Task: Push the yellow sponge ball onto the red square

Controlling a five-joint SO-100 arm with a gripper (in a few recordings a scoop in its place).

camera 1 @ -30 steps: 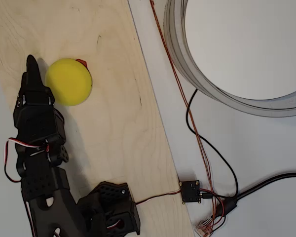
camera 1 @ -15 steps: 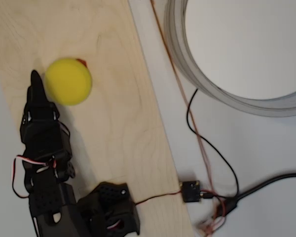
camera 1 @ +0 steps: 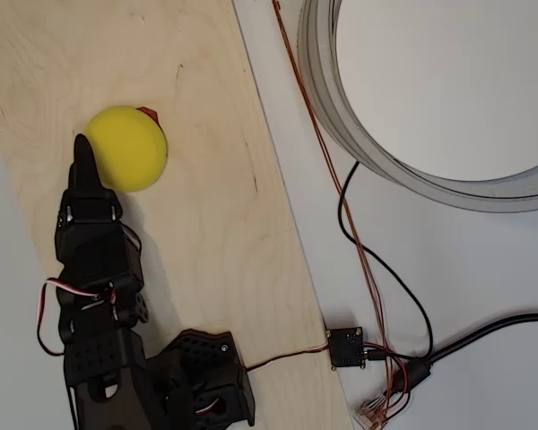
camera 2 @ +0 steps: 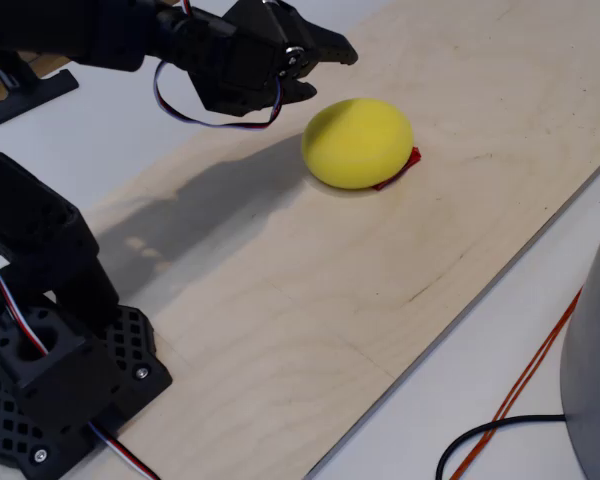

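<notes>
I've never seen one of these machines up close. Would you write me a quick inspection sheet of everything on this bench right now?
Surface: pale plywood board lying on a white table.
Job's things: yellow sponge ball sits on the red square, covering most of it; only a red edge peeks out.
Clutter: nothing seen on the board.
Claw: the black claw hangs above the board beside the ball; in the fixed view it seems apart from it, and its fingers are part open.
Cables: black cable and thin orange wires run to a small black box.
Surroundings: large grey ring on the table.
</notes>
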